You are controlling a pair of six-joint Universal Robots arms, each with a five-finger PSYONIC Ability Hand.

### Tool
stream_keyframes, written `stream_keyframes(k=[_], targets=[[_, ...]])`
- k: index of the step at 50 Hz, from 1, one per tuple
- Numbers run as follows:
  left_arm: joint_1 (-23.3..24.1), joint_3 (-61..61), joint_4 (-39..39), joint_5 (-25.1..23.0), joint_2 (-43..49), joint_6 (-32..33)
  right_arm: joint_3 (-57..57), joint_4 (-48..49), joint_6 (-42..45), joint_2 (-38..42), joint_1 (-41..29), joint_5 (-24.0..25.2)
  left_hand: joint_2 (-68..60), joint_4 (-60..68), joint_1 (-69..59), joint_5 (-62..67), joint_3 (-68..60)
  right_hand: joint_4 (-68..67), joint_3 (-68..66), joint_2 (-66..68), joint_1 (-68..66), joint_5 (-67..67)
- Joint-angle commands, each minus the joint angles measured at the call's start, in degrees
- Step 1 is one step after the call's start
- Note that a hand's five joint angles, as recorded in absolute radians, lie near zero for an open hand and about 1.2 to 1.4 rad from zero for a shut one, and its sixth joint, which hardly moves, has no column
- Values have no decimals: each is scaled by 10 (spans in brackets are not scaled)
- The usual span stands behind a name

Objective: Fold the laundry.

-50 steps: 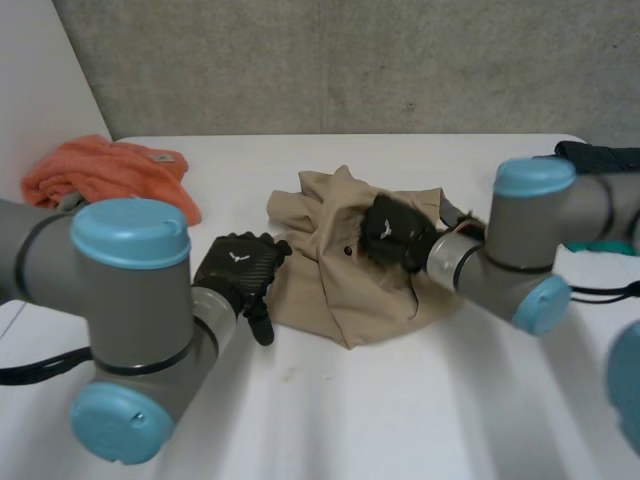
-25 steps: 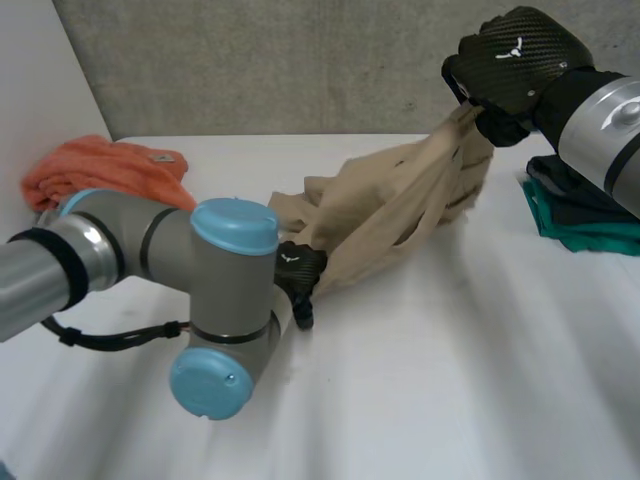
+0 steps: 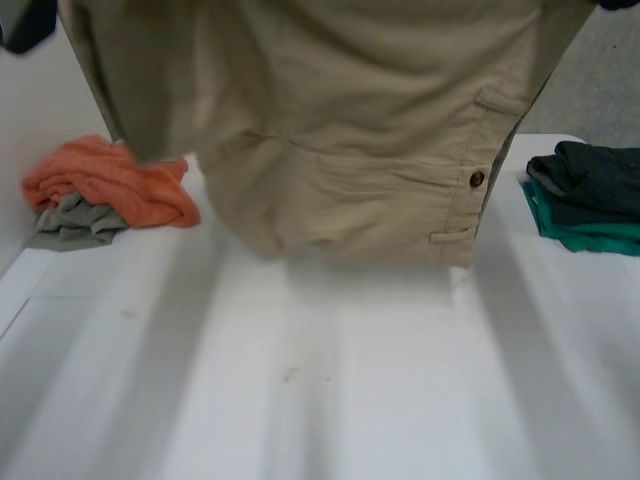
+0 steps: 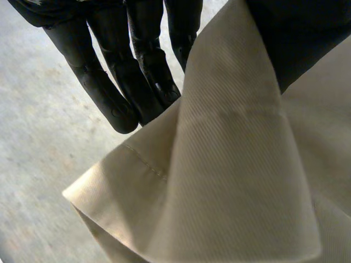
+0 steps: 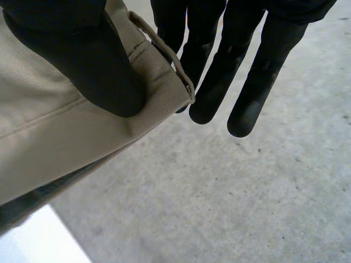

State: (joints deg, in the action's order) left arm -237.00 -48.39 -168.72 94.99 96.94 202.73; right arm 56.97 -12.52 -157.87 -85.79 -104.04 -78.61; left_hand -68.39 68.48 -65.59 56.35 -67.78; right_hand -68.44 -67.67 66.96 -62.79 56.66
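A tan garment (image 3: 340, 130) with a brown button (image 3: 477, 179) and a belt loop hangs spread out above the white table (image 3: 330, 400); its lower edge hangs close over the tabletop. My left hand (image 4: 137, 66) pinches a hemmed edge of the tan cloth (image 4: 236, 181) between its thumb and straight fingers. My right hand (image 5: 219, 60) pinches the waistband corner (image 5: 159, 71), thumb pressed on the front and fingers behind it. In the head view the left hand (image 3: 20, 25) shows as a dark shape at the cloth's upper left corner.
An orange cloth (image 3: 110, 180) lies on a grey one (image 3: 70, 225) at the table's far left. A folded stack of dark and teal clothes (image 3: 590, 195) sits at the far right. A grey concrete wall stands behind the table.
The garment went from a heap on the table to hanging spread in the air. The right hand lifted it first; the left hand closed on its other side and rose too.
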Motion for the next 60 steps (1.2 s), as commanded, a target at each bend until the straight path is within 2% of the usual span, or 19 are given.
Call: stream_keyframes(k=[1, 5, 11, 17, 20, 21, 22, 23, 24, 26, 30, 33, 39, 43, 45, 48, 53, 56, 60], targets=[[-40, 117, 48, -30, 138, -5, -4, 23, -52, 46, -26, -30, -116, 115, -144, 137, -122, -116, -123, 130, -172, 133], [-59, 154, 36, -55, 219, -5, -7, 35, -53, 98, -56, -52, -116, 115, -144, 137, -122, -116, -123, 130, -172, 133], [-82, 218, -6, -91, 356, -2, -36, 108, -38, 244, -92, -102, -116, 115, -144, 137, -122, -116, -123, 130, -172, 133], [-92, 319, -64, -103, 497, -4, -107, 200, 27, 412, -108, -195, -116, 115, -144, 137, -122, -116, -123, 130, -172, 133], [-95, 369, -87, -97, 546, -6, -139, 265, 63, 464, -114, -221, -116, 115, -144, 137, -122, -116, -123, 130, -172, 133], [-97, 402, -100, -91, 572, -8, -158, 312, 85, 491, -116, -239, 25, -26, -3, -5, 19, -116, -123, 130, -172, 133], [-97, 416, -103, -89, 583, -11, -167, 332, 95, 504, -117, -247, 192, -192, 164, -171, 185, 24, 17, -10, -32, -7], [-97, 431, -106, -85, 591, -14, -175, 350, 102, 512, -118, -251, 386, -387, 358, -366, 380, 241, 233, -226, 184, -223], [-96, 453, -105, -72, 599, -22, -186, 380, 109, 525, -122, -258, 584, -585, 556, -563, 578, 584, 577, -570, 528, -567], [-96, 461, -102, -61, 601, -30, -192, 390, 112, 529, -126, -256, 584, -585, 556, -563, 578, 584, 577, -570, 528, -567], [-92, 439, -97, -32, 576, -41, -173, 353, 107, 500, -121, -232, 584, -585, 556, -563, 578, 584, 577, -570, 528, -567], [-91, 387, -92, -12, 523, -37, -139, 272, 82, 451, -113, -193, 584, -585, 556, -563, 578, 584, 577, -570, 528, -567], [-82, 148, -63, 33, 371, -23, -43, 76, 42, 340, -76, -71, 584, -585, 556, -563, 578, 584, 577, -570, 528, -567], [-70, -22, -41, 34, 264, -18, 20, -21, 60, 288, -51, -16, 584, -585, 556, -563, 578, 584, 577, -570, 528, -567], [-62, -121, -23, 26, 203, -21, 65, -58, 77, 263, -36, 11, 559, -560, 531, -538, 553, 533, 525, -518, 476, -515], [-54, -214, -7, 8, 150, -26, 111, -80, 99, 244, -22, 33, 468, -469, 440, -447, 462, 490, 483, -476, 434, -473], [-31, -385, 16, -48, 78, -28, 213, -70, 147, 220, 7, 100, 315, -316, 287, -294, 309, 339, 331, -324, 283, -321], [-26, -449, 22, -69, 77, -30, 255, -30, 161, 222, 18, 129, 266, -267, 238, -245, 260, 299, 291, -284, 242, -281], [-27, -485, 26, -88, 97, -37, 297, 38, 165, 234, 25, 147, 272, -273, 244, -252, 266, 298, 291, -284, 242, -281]])
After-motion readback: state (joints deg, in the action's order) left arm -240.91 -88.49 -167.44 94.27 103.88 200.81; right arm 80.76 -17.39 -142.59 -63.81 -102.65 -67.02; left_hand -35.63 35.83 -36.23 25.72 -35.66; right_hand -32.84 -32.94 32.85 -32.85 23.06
